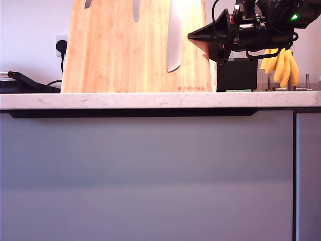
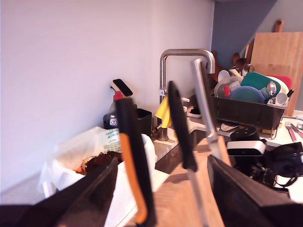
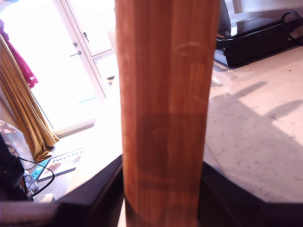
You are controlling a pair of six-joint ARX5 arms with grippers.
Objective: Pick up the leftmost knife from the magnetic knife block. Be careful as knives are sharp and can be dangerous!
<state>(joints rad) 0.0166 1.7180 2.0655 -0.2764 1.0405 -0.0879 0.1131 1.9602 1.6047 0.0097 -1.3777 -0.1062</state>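
Note:
The magnetic knife block [image 1: 125,55] stands tall on the counter and carries three blades. The leftmost knife [image 1: 88,4] shows only its pointed tip at the exterior view's top edge. My second gripper [image 1: 192,36] reaches in from the exterior view's right. It is shut on the block's edge, and the board [image 3: 163,118] fills the space between its fingers [image 3: 94,198]. My first gripper [image 2: 162,163] is open above the block's top [image 2: 165,198], outside the exterior view. The nearest handle [image 2: 135,156], black with an orange stripe, rises between its jaws, close to one finger [image 2: 75,203].
A black handle [image 2: 182,127] and a steel handle [image 2: 203,99] stand farther along the block. The serrated blade [image 1: 174,35] and the middle blade [image 1: 136,10] hang beside the leftmost knife. A black box [image 1: 236,74] and bananas [image 1: 281,65] sit at the exterior view's right. A faucet [image 2: 184,54] and a dish rack [image 2: 246,111] lie beyond.

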